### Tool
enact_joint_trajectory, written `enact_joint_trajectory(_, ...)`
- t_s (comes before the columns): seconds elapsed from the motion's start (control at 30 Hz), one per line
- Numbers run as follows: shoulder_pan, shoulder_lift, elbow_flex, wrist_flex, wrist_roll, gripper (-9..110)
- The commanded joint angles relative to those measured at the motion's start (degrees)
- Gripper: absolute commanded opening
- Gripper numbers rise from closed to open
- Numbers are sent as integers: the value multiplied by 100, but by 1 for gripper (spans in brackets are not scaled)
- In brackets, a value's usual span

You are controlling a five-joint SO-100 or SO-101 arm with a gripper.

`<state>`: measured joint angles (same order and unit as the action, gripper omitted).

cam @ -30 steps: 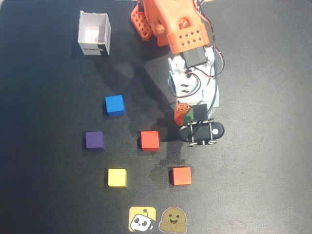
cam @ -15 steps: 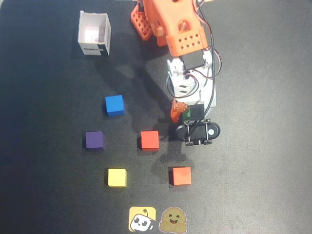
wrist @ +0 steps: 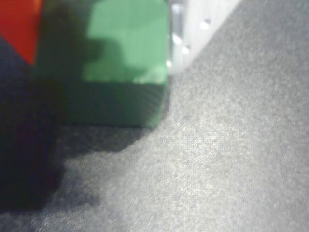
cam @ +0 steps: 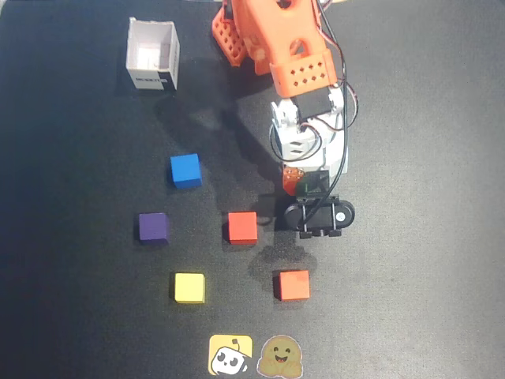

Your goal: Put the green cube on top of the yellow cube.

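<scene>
Green cube (wrist: 125, 63) fills the upper left of the wrist view, matte dark green w/ a lighter top face, partly in shadow, blurred b/c so close. In the overhead view it's only a dark sliver under the arm, centre-right of frame. Gripper (cam: 312, 189) sits right at it, appears closed on the cube, tho the fingers are mostly hidden. Looks like the grasp stage: cube is low, whether it's off the surface (cam: 426, 300) I can't tell. Yellow cube (cam: 189, 287), bright, bare on top, lies lower left, well apart. Carry and stacking still left.
</scene>
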<state>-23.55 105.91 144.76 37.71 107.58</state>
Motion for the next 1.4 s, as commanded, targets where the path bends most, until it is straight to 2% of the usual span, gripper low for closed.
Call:
enact_joint_trajectory(0.0,-44,149,-44,-62,44,5)
enact_joint_trajectory(0.17,18,272,-237,255,53,5)
enact_joint_trajectory(0.4,510,940,-1125,1767,18,5)
enact_joint_trajectory(0.77,2276,1521,-2083,3498,-519,5)
enact_joint_trajectory(1.17,3990,1362,-2241,3674,-923,5)
enact_joint_trajectory(1.37,4395,1345,-2259,3463,-1125,5)
